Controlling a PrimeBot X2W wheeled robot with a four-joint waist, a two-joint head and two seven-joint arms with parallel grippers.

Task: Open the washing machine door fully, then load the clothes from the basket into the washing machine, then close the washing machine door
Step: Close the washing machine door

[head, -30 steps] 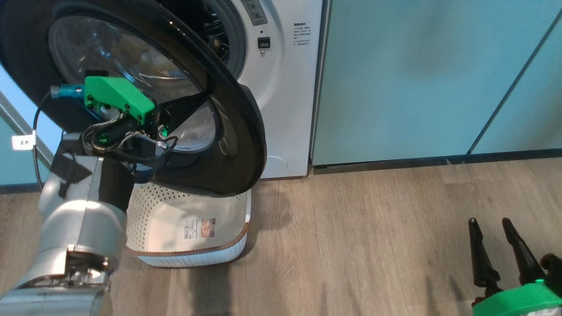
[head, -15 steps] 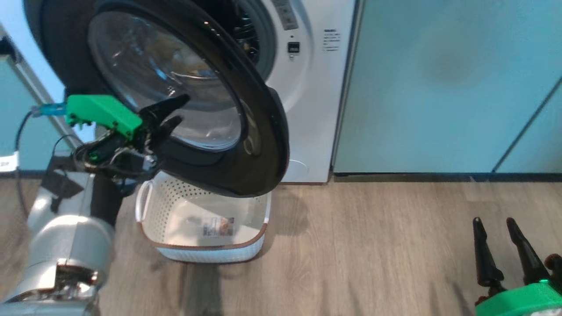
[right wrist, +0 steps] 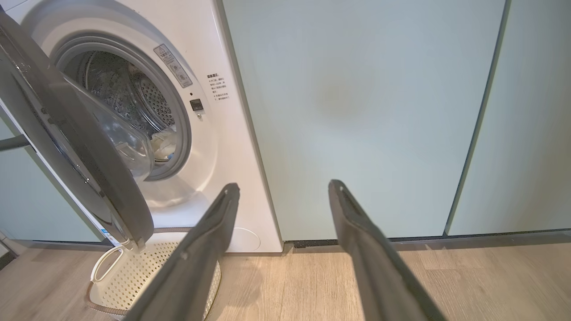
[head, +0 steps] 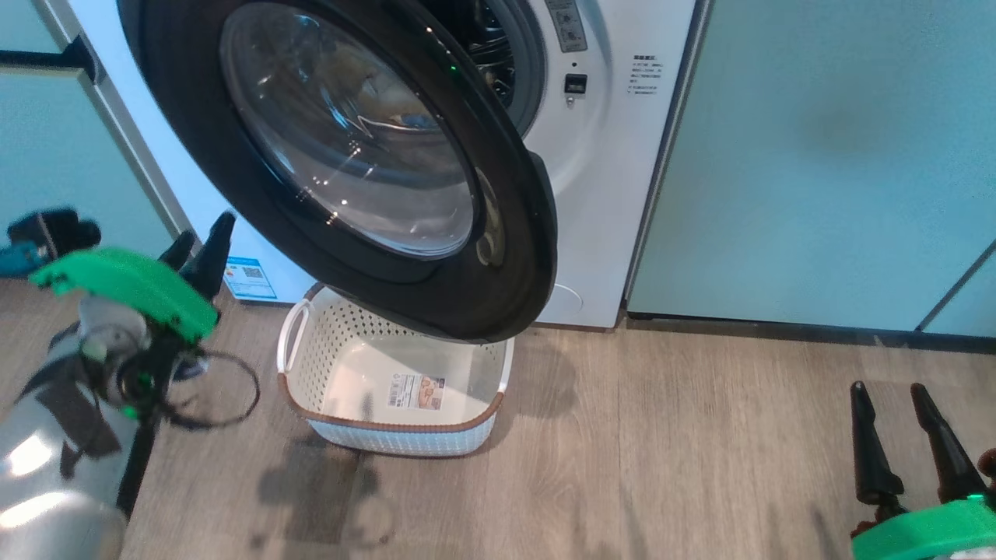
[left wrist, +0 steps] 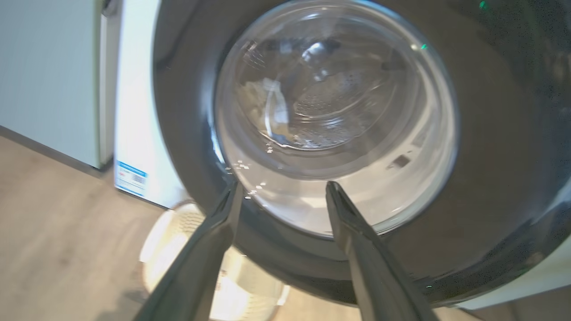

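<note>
The left gripper and right gripper are released and empty. The clothes behind the washing machine door could be pinched by hasty closing.

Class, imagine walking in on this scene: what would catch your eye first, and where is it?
The huge glossy black door, half open at the upper left of the head view, overhangs a cream basket on the wood floor, its visible base bare but for a label. Behind the door, pale clothes lie in the steel drum of the washer.
</note>
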